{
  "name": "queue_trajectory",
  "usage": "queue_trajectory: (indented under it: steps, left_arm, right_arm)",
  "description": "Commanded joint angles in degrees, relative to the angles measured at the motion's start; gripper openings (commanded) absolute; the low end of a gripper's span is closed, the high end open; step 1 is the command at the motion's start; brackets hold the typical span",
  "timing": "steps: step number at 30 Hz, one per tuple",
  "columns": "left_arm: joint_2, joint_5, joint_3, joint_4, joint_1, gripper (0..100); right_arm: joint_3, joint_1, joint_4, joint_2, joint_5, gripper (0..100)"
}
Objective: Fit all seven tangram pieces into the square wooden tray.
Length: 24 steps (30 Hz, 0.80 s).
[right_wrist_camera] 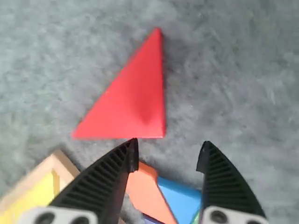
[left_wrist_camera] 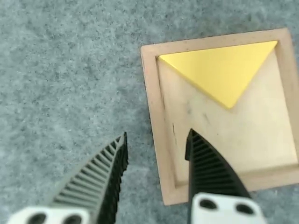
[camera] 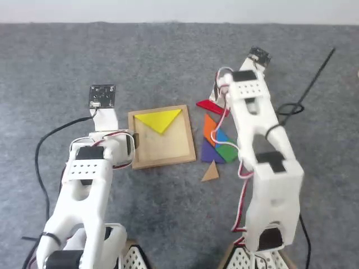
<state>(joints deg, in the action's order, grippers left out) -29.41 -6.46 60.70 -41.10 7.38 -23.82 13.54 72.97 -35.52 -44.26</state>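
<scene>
Seen from the high view, the square wooden tray point(camera: 162, 154) sits on grey carpet point(camera: 56, 56) at table centre. One piece is seated: the yellow triangle point(camera: 159, 120), with its long edge flush against the tray's 12 o'clock wall and its apex pointing to the tray's middle. Six pieces remain outside. The red triangle point(camera: 210, 105) lies at about 2 o'clock from the tray. The orange piece point(camera: 210, 130), blue piece point(camera: 221, 136), green piece point(camera: 227, 151) and purple piece point(camera: 210, 152) are clustered and touching at 3 o'clock. The tan triangle point(camera: 211, 172) lies apart at 4 o'clock. The left gripper point(left_wrist_camera: 157, 134) stands at the tray's 9 o'clock wall, jaws released and holding nothing, one finger over the tray floor and the other over carpet. The right gripper point(right_wrist_camera: 169, 142) hovers where the red triangle meets the orange piece, jaws likewise spread and empty. Assessment: the pieces look thin, rigid and light, and their smooth painted faces are likely to slip under a shallow pinch. The red triangle is the free-standing candidate. It is best taken across two opposing edges near its middle, fingertips pressed into the carpet pile to get below the edge. A corner hold would risk the piece pivoting. The clustered pieces offer little finger clearance until separated.
</scene>
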Motion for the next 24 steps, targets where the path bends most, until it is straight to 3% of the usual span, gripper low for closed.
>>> queue_trajectory:
  steps: [1,7,16,24]
  left_arm:
    - [-1.85,-0.35,-0.57,0.97,-0.44,20]
    - [-1.93,-0.26,-0.57,0.88,-0.44,20]
    - [-2.11,-0.53,-0.31,0.88,-0.44,20]
    - [-2.29,-0.35,-0.31,0.88,-0.35,20]
  right_arm:
    - [-15.56,0.84,5.85,-6.2,-6.86,21.4]
    - [-35.08,1.98,14.99,-17.54,-13.45,27.2]
    - [-54.33,3.12,18.33,-30.2,-18.2,27.7]
    - [-58.81,6.29,17.63,-32.84,-19.08,27.7]
